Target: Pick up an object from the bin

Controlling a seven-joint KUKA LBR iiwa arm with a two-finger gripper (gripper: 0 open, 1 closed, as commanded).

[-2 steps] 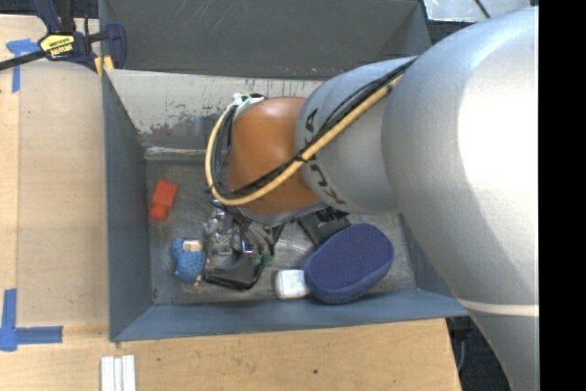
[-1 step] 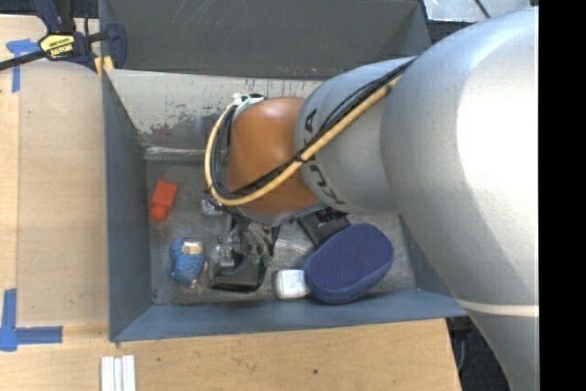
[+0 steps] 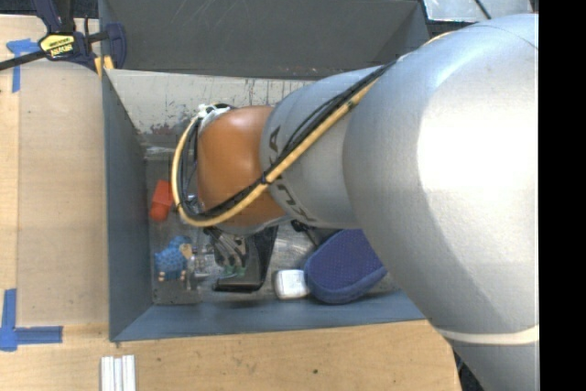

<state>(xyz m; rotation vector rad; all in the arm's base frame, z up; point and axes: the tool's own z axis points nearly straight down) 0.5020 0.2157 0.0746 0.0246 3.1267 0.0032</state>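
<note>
My gripper (image 3: 220,254) reaches down into the front left part of the bin, under the arm's orange cover. Just to its left lies a small blue toy-like thing (image 3: 170,259). A small red-orange thing (image 3: 161,200) sits further back by the left wall. A flat black thing (image 3: 245,276) lies right under and beside the gripper. Nothing can be made out as held.
A small white block (image 3: 290,284) and a large rounded dark blue thing (image 3: 343,266) lie near the bin's front wall to the right. The arm hides the middle and right of the bin. The left and front walls stand close to the gripper.
</note>
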